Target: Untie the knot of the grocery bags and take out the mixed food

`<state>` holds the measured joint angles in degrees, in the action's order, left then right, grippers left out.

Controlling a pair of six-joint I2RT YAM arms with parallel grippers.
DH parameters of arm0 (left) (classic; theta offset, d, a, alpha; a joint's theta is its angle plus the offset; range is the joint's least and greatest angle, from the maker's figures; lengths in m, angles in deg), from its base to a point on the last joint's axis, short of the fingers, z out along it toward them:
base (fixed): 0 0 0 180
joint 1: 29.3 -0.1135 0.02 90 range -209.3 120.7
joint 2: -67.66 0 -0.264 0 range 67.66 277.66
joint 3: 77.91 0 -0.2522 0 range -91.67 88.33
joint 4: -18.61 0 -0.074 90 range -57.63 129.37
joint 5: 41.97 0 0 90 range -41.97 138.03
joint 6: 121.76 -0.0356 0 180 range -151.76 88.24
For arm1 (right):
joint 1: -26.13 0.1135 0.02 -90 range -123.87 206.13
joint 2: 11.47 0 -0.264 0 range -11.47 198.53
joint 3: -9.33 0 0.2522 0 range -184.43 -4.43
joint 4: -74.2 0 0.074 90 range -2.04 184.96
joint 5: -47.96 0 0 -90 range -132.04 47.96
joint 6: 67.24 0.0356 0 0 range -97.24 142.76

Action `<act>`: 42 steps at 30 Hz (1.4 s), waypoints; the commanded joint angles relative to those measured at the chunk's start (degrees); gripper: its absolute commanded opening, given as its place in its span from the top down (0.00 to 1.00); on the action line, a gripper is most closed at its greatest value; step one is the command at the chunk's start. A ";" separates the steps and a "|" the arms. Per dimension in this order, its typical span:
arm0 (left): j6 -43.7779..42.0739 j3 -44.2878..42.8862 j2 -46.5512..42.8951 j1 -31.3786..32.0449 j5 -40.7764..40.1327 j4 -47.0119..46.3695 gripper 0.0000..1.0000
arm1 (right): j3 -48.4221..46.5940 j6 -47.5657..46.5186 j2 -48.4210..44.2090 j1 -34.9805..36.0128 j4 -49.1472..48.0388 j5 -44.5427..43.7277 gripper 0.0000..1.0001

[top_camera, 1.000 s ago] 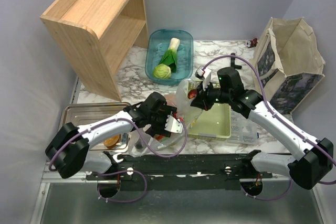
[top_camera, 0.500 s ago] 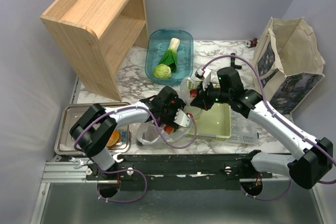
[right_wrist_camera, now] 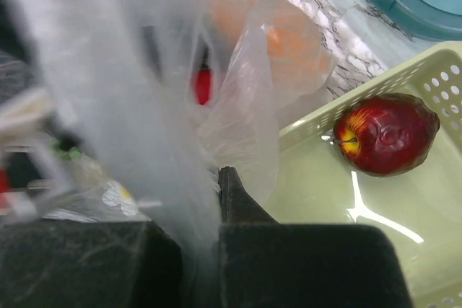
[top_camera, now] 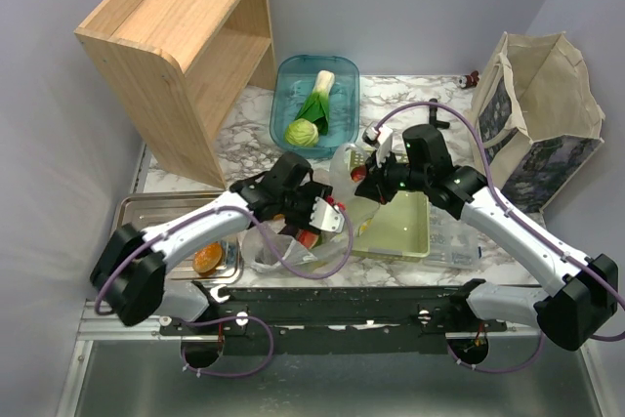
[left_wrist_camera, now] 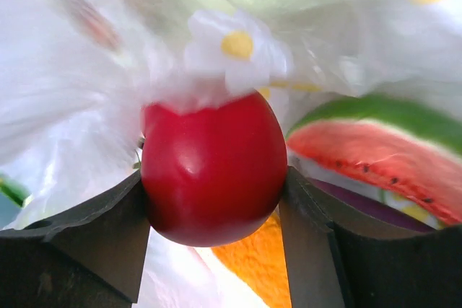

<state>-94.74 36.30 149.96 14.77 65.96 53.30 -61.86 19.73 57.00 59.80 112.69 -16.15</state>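
A translucent whitish grocery bag (top_camera: 344, 165) stands open between the two arms, at the left edge of the green basket (top_camera: 408, 233). My left gripper (top_camera: 320, 218) is inside the bag's mouth, shut on a red tomato (left_wrist_camera: 213, 171), with one finger against each side of it. Beside the tomato lie a watermelon wedge (left_wrist_camera: 375, 164), a strip of purple eggplant (left_wrist_camera: 375, 210) and something orange (left_wrist_camera: 249, 265). My right gripper (top_camera: 364, 183) is shut on a fold of the bag's plastic (right_wrist_camera: 180, 149) and holds it up. A dark red apple (right_wrist_camera: 386, 135) lies in the basket.
A teal tub (top_camera: 337, 70) at the back holds a leafy vegetable (top_camera: 314, 97) and a cabbage (top_camera: 303, 132). A wooden shelf (top_camera: 176, 46) stands back left and a cloth tote bag (top_camera: 542, 114) back right. A metal tray (top_camera: 146, 217) at front left holds something round and orange (top_camera: 206, 261).
My left gripper's jaws have closed on the tomato. The right gripper has kept its hold on the plastic.
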 commanded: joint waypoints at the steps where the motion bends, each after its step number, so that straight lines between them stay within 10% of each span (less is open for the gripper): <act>1: 1.69 -1.99 -9.79 0.05 11.44 12.96 0.82 | 0.93 1.06 0.00 0.08 -2.95 -1.25 0.99; 10: 4.87 -9.90 -20.13 0.05 23.28 32.00 0.87 | 2.12 1.39 -1.03 0.08 -3.37 -2.12 0.99; 16: 25.28 -20.02 -20.94 -3.04 25.19 25.91 0.85 | 2.91 1.03 -1.74 0.08 -3.53 -1.96 0.99; 26: 41.83 -50.69 10.43 -19.46 7.47 18.71 0.77 | 3.97 0.05 -3.07 0.07 -3.38 -3.48 0.99; 38: 44.92 -69.34 38.79 -19.47 10.23 16.92 0.71 | 3.55 -2.42 -2.86 -0.01 -1.00 -4.61 0.99; 42: 45.02 -67.30 40.82 -18.85 10.68 16.74 0.42 | 3.43 -2.36 -2.34 -0.03 -1.10 -4.43 0.99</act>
<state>-51.14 -30.43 190.22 -4.92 74.61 70.70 -58.52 18.24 54.51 59.80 111.08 -19.36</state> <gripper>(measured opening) 0.621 0.030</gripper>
